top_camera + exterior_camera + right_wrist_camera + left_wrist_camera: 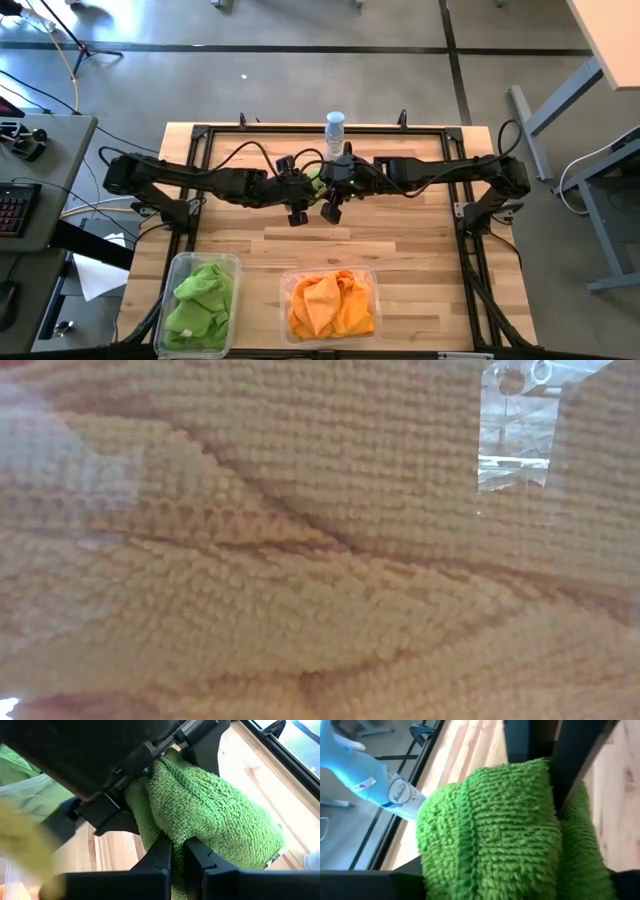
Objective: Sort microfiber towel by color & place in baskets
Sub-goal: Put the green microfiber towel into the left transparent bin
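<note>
Microfiber towel pieces fill both baskets at the table's near edge: green ones in the narrower basket (232,262), orange ones in the wider basket (370,276). 1 green towel (215,815) hangs mid-table, pinched by the closed right gripper (177,851), with the spread left gripper (297,205) open around it; its long axis is unclear, mostly hidden overhead.

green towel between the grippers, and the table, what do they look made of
Green towel: soft looped microfiber-like cloth, matte; rows of fuzzy nubs show in both wrist views. Table: looks like wood, pale planks with visible grain and seams, light sheen; it could be a laminate.
</note>
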`<state>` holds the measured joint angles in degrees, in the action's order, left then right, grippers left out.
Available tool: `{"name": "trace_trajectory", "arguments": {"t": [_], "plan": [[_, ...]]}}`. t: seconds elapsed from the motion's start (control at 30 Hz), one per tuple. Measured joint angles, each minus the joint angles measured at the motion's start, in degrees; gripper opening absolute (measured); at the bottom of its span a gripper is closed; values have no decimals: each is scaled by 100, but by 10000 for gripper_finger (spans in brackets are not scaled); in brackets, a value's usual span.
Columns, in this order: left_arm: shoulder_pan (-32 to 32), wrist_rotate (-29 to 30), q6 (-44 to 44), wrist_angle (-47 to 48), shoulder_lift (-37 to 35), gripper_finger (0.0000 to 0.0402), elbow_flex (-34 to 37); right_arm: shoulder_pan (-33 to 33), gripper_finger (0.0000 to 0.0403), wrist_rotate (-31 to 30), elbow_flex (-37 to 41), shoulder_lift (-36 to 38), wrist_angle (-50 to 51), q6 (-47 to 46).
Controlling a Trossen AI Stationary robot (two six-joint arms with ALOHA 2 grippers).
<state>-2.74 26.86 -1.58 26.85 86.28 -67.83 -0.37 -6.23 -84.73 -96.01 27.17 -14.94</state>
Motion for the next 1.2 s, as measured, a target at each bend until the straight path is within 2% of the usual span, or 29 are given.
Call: {"name": "trace_trajectory", "arguments": {"t": [0.1, 0.17, 0.33, 0.4, 0.47, 0.63, 0.73, 0.83, 1.03, 1.2], "plan": [[-7, -105, 44, 2, 2, 193, 0, -10, 11, -2, 0, 0, 35, 79], [-9, -111, 52, 2, 2, 171, 0, -10, 21, -19, 0, 0, 38, 94], [-9, -195, 376, 129, -10, 79, -3, -12, 67, -18, 0, 17, 256, 95], [-8, -447, 564, 337, -64, 36, -4, -17, 91, -17, 0, 77, 475, 69], [-7, -669, 772, 486, -125, 13, -7, -31, 115, -14, 0, 185, 718, 55], [-70, -714, 1463, 1153, -400, 17, -15, -36, 152, -20, 0, 551, 1507, 36], [-267, -712, 1962, 1964, -612, 8, -270, -23, 154, -71, 0, 730, 2166, -86], [-617, -706, 2414, 3158, -705, 6, -817, 82, 149, -337, 0, 798, 2819, -217], [-1741, -927, 3542, 5445, -565, 5, -2023, 396, 142, -962, 37, 815, 3433, -307], [-2940, -1396, 4986, 6328, -444, 5, -2624, 607, 142, -971, 330, 815, 3403, -325]]}}
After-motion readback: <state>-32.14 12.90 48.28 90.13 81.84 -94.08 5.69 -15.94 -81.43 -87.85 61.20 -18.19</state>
